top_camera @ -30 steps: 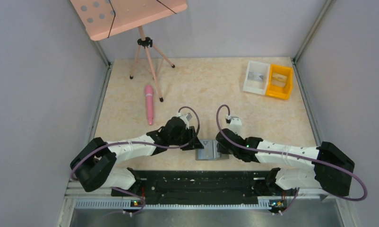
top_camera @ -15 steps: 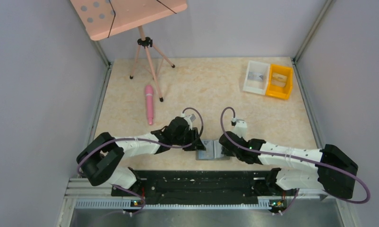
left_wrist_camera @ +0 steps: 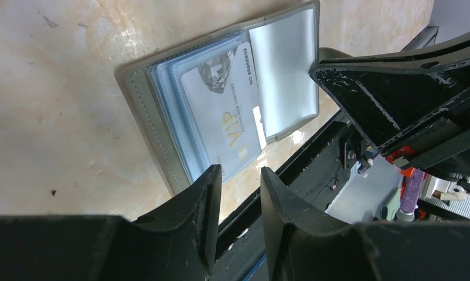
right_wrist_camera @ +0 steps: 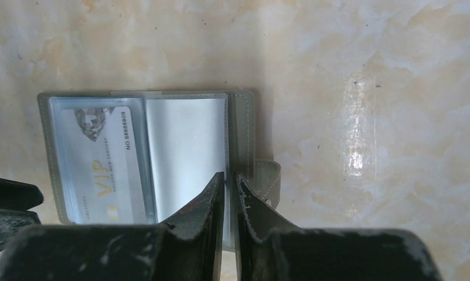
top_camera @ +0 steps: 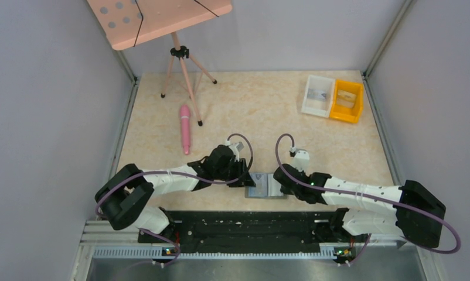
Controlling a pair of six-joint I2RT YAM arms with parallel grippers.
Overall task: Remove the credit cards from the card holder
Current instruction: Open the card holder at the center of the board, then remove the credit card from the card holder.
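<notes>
A: Start with the right claw (right_wrist_camera: 230,186). How does it stand?
B: Nearly closed, just a slit. It has drawn in and dropped lower over the last second, and its tips are now on the outer edge of the holder (right_wrist_camera: 186,137), on the right leaf. Whether it nips that leaf or only presses it, I can't tell.
A: And the left claw (left_wrist_camera: 237,175)?
B: Part open with nothing in it, unchanged. It is poised at the near corner of the left leaf, by the end of the card (left_wrist_camera: 221,111).
A: Meaning?
B: I'd judge the right now pins the holder so the left can draw the card. Nothing is out yet.
A: Where's the holder?
B: Flat and open on the table (top_camera: 250,111), between the claws, near the front edge. One white VIP card sits in the left sleeve, and the right sleeve looks empty.
A: The bins?
B: The white bin (top_camera: 306,96) and yellow bin (top_camera: 345,116) are touching, far right — each holds something too small to make out.
</notes>
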